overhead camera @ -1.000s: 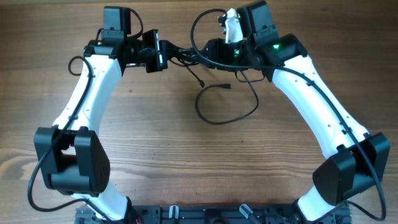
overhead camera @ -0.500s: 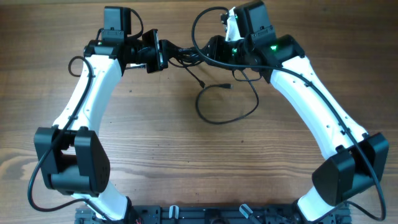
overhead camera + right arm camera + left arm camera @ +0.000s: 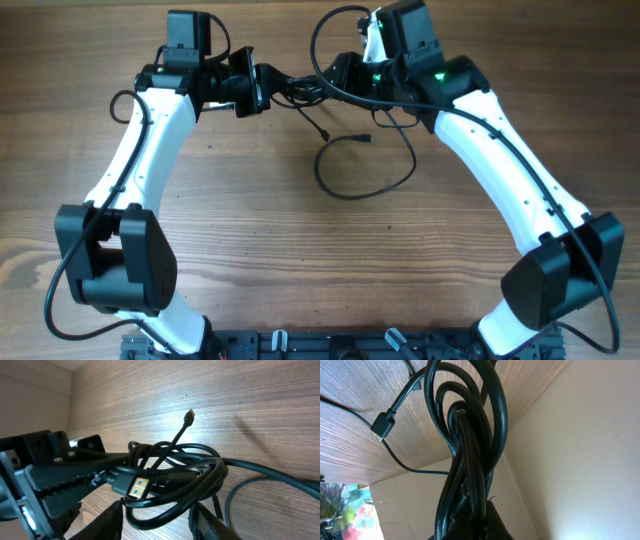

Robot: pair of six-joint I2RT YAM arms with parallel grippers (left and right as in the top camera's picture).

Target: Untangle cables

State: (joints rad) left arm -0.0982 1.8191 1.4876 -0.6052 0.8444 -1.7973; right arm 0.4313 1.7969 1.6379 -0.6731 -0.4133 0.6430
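Observation:
The cables form a black knotted bundle held above the table's far edge, between the two arms. My left gripper is shut on one end of it. In the left wrist view the thick strands rise straight out of its closed jaws. My right gripper faces the bundle from the other side. Its fingers stand open on either side of a loop without pinching it. A gold-tipped USB plug sticks out of the knot. One long strand hangs down and loops on the table.
One small plug end lies on the wooden table below the bundle. A beige wall runs along the table's far edge. The arms' own thicker wires arc above the right wrist.
My right gripper has shifted slightly left toward the bundle. The left gripper and the loop on the table have stayed still.

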